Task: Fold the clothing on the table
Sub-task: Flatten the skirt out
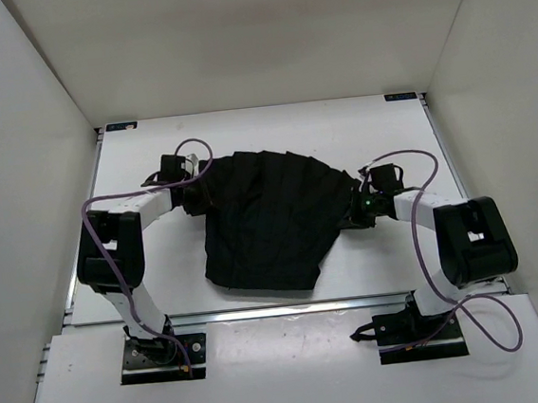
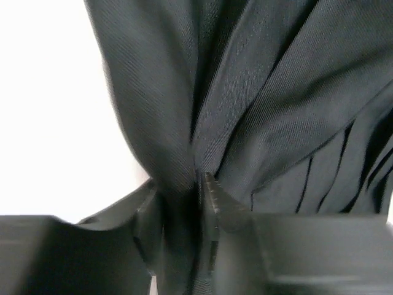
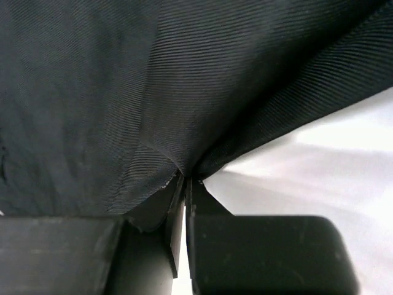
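Observation:
The clothing (image 1: 271, 222), a black wrinkled garment, lies spread in the middle of the white table (image 1: 371, 268). My left gripper (image 1: 196, 201) sits at the garment's left edge. In the left wrist view a thick bunch of the clothing (image 2: 258, 92) is pinched between the fingers (image 2: 216, 203) of my left gripper (image 2: 183, 206). My right gripper (image 1: 354, 210) is at the garment's right edge. In the right wrist view my right gripper (image 3: 184, 184) is shut on a thin fold of the clothing (image 3: 123, 92), its jaws nearly touching, with the table (image 3: 331, 160) beneath.
White walls (image 1: 20, 187) enclose the table on three sides. A silver rail (image 1: 289, 306) runs along the near edge, with both arm bases (image 1: 165, 354) in front of it. Purple cables (image 1: 428, 272) loop beside each arm.

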